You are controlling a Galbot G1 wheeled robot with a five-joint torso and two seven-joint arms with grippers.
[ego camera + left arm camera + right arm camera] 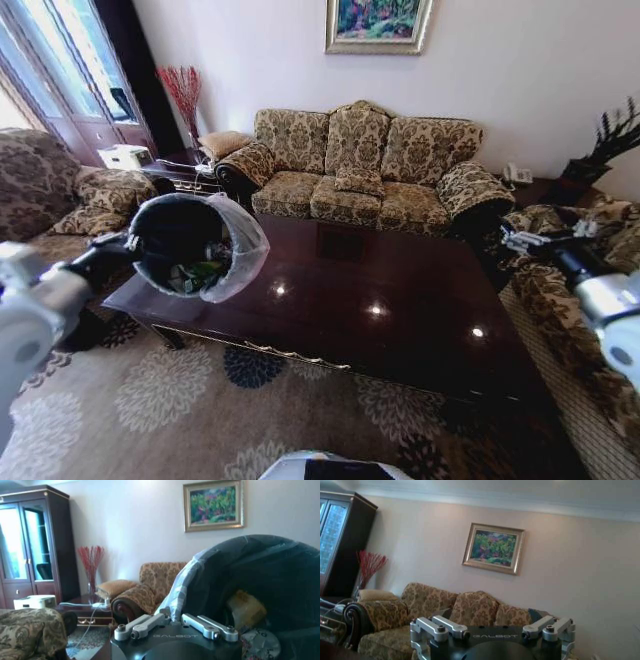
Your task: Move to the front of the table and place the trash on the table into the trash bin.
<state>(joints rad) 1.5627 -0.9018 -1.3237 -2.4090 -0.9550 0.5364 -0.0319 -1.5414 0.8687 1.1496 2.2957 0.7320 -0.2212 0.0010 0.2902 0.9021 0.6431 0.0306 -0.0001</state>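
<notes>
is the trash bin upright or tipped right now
Tipped: held by the left gripper, the trash bin is off the table, its mouth facing the camera, trash inside.

The table (400,320) is a large rectangle of dark, glossy reddish-brown wood standing on a patterned carpet (150,400) with pale flower medallions. Its polished top mirrors several small ceiling lights and a dim square reflection toward the far side. A carved, gold-trimmed apron runs along the near edge, and a curved leg shows under the near left corner. The sofa stands just beyond its far edge, and armchairs flank its left and right ends
</notes>
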